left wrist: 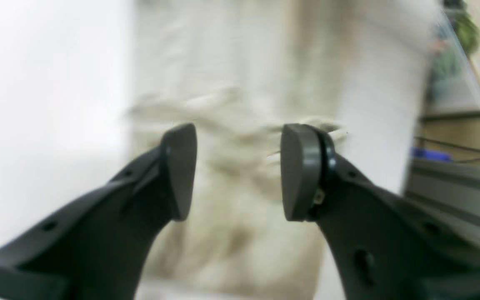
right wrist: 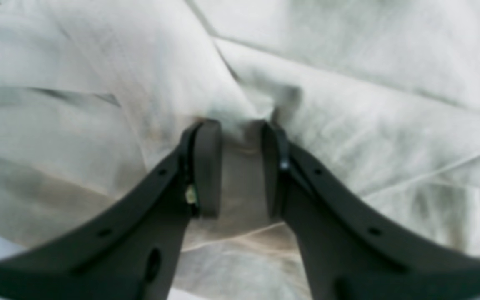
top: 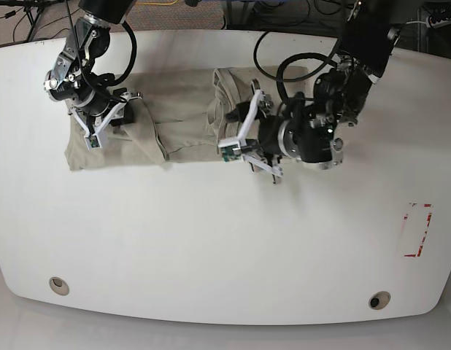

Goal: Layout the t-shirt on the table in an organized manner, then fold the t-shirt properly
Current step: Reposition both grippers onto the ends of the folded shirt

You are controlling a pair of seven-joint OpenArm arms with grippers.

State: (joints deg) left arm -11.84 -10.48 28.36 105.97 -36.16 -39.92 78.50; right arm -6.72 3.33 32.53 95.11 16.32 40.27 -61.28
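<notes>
1. Your left gripper (left wrist: 238, 171) has its jaws parted with nothing between them; it hangs well above the crumpled edge of the t-shirt (left wrist: 240, 83), at the end nearer the table's middle in the base view

2. Your right gripper (right wrist: 240, 166) is part open above the same cloth, with nothing between the two pads (right wrist: 208, 166), at the far-left end of the shirt in the base view

3. The t-shirt (top: 174, 124) lies stretched sideways across the rear left of the table (top: 211, 248), rumpled, with a thick ridge partway along it near your left gripper (top: 244, 138)

4. You look to be in the laying-out step; no neat fold shows yet, and neither sleeves nor collar can be picked out

5. Next, judge where the ridge's free edge lies, close your left gripper on it, and draw it away from your right gripper (top: 101, 120) so the cloth spreads flat

6. Get a firm right hold first, or the whole shirt may just slide
</notes>
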